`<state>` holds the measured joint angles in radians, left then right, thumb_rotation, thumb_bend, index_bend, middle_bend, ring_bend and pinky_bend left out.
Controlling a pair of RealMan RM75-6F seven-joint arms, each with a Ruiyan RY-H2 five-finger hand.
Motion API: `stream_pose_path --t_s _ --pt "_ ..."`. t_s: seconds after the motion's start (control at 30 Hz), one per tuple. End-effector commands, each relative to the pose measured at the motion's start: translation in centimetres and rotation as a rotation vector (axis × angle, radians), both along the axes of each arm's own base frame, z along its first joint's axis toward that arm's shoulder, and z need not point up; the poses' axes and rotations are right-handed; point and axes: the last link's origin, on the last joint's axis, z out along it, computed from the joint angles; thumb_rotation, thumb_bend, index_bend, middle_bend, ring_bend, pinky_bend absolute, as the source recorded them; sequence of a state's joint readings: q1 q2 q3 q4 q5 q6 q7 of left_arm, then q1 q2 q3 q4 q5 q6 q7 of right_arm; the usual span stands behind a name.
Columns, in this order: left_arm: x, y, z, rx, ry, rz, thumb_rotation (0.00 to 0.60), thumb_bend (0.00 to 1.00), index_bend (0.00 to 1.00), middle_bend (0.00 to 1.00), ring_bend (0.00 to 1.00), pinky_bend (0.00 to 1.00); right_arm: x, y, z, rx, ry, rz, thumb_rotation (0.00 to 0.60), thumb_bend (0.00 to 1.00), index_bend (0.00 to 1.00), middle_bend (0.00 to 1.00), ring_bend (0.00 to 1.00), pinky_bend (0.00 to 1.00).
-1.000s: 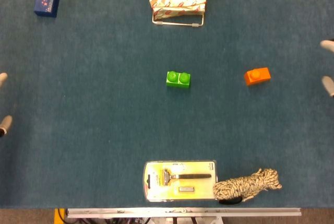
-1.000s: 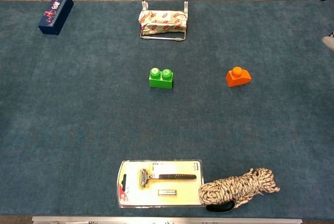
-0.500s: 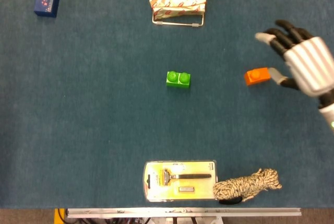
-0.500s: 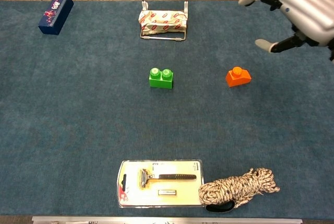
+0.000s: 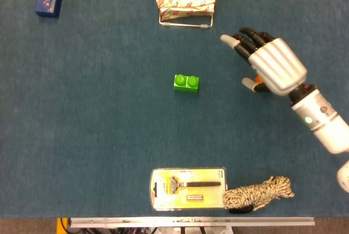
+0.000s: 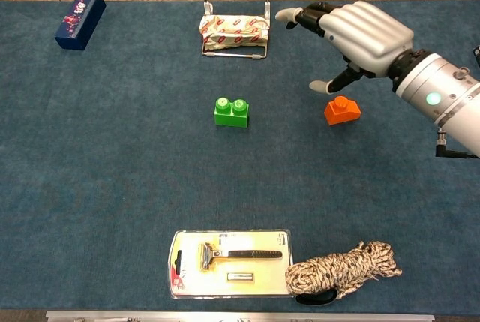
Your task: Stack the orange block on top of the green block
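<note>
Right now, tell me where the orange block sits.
In the chest view the orange block sits on the table right of centre, level with the green block, just below the open right hand hovering over it.

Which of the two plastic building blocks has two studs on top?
The green block at the table's centre: two round studs. The orange block beneath the right hand has one.

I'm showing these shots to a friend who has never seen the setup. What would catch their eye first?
Most likely the big silver right hand, fingers spread, hovering over the small orange block at the table's right side. Next comes the bright green block near the middle of the blue table, standing apart from the orange one. The yellow razor pack at the near edge also stands out.
</note>
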<state>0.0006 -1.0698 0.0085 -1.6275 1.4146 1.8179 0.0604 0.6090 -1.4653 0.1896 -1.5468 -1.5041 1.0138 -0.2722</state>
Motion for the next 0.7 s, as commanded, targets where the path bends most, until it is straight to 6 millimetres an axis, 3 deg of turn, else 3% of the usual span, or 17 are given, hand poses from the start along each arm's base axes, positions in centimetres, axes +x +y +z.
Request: stream_pose_path --t_s 0.03,0.4,0.7 --pt "0.1 -0.3 0.4 0.013 -0.004 -0.002 0.600 0.21 0.29 0.16 0.01 0.13 0.3 -0.3 -1.0 0.034 -0.001 -0.008 0.600 0.11 0.00 0.20 0.13 0.31" --pt "-0.3 -1.3 1.8 0.077 -0.004 0.043 0.600 0.21 0.32 0.19 0.02 0.13 0.9 -1.0 -2.7 0.096 0.031 0.023 0.600 0.05 0.00 0.19 0.12 0.30" --pt "-1.7 -0.7 3.0 -0.021 -0.011 0.066 0.600 0.21 0.32 0.19 0.02 0.13 1.3 -1.1 -3.3 0.129 0.037 0.052 0.600 0.05 0.00 0.19 0.12 0.30"
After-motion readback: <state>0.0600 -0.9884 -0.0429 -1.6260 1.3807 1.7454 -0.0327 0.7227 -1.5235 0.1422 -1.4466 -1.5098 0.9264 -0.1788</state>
